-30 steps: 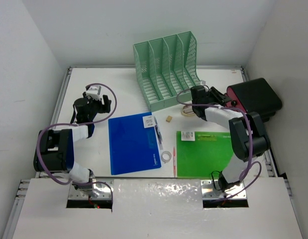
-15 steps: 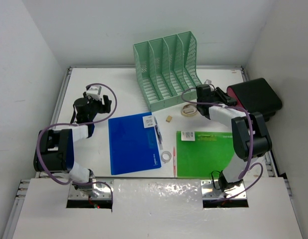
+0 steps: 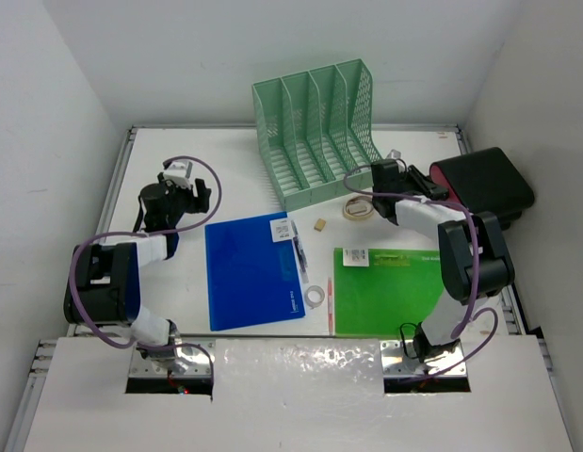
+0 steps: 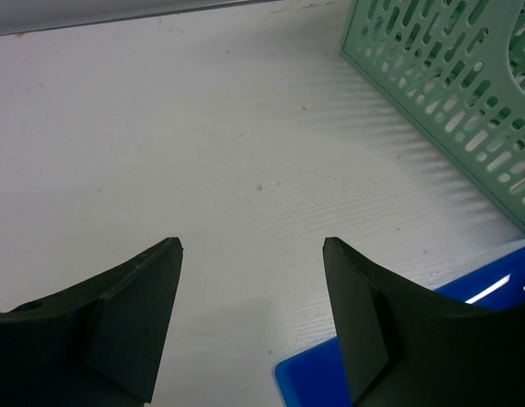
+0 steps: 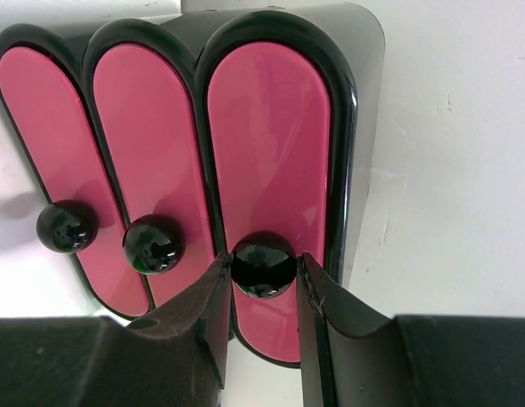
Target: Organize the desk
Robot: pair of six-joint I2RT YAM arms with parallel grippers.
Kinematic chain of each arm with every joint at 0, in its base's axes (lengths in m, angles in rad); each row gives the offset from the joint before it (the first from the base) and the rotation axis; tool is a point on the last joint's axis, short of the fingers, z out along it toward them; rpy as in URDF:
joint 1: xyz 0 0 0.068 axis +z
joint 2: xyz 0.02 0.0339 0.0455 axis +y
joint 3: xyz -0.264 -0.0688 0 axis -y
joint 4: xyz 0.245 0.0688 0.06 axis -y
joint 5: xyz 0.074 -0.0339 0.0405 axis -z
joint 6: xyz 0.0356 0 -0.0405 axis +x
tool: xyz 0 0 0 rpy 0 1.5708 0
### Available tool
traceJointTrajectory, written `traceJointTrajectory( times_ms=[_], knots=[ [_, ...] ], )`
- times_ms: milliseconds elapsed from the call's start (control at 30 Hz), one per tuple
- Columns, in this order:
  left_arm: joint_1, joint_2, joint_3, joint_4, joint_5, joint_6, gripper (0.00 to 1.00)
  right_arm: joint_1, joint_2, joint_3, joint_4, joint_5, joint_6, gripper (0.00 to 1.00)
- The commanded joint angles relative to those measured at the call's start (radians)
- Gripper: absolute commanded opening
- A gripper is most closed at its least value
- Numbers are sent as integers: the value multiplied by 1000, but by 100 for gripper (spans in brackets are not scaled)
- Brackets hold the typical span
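Note:
The desk (image 3: 234, 169) is a white tabletop with metal rails. A black drawer box (image 3: 481, 184) with pink drawer fronts (image 5: 270, 144) lies at the right edge. My right gripper (image 3: 425, 181) is shut on the black round knob (image 5: 264, 264) of the rightmost drawer in the right wrist view, one finger on each side. Two more knobs (image 5: 153, 244) show to its left. My left gripper (image 3: 192, 196) is open and empty over bare desk (image 4: 203, 127) at the back left, beside the corner of a blue folder (image 4: 304, 381).
A mint-green file rack (image 3: 319, 127) stands at the back centre, and it also shows in the left wrist view (image 4: 453, 85). The blue folder (image 3: 251, 271) and a green folder (image 3: 385, 290) lie in front. A tape roll (image 3: 355, 209), small tape ring (image 3: 315, 296), pen (image 3: 299, 247) and tan block (image 3: 320, 224) lie between.
My right gripper moved slightly right at the drawer box. The left arm has not moved.

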State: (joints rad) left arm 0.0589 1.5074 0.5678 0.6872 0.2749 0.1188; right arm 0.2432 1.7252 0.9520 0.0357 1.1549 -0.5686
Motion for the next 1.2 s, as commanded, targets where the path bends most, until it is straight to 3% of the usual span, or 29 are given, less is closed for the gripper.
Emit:
traceJointTrajectory(
  times_ms=[0,367,600,633,767,933,1033,1167],
  knots=[
    [6,7,38,18,15,7,65,13,-3,28,-33,-15,70,0],
    [5,11,44,11,15,7,65,185,-62,5,-120,29,139,0],
    [7,16,49,6,15,7,65,211,-67,7,-194,6,206,2],
    [6,17,50,5,15,7,65,212,-65,14,-206,-1,216,25],
    [6,19,53,0,15,7,64,234,-87,30,-230,-24,223,62],
    [6,23,58,-3,23,12,64,310,-191,77,-229,-76,237,77],
    [6,25,63,-8,21,12,63,376,-243,83,-220,-168,272,79],
    [5,33,70,-17,7,7,62,395,-321,16,-141,-568,473,73]
  ],
)
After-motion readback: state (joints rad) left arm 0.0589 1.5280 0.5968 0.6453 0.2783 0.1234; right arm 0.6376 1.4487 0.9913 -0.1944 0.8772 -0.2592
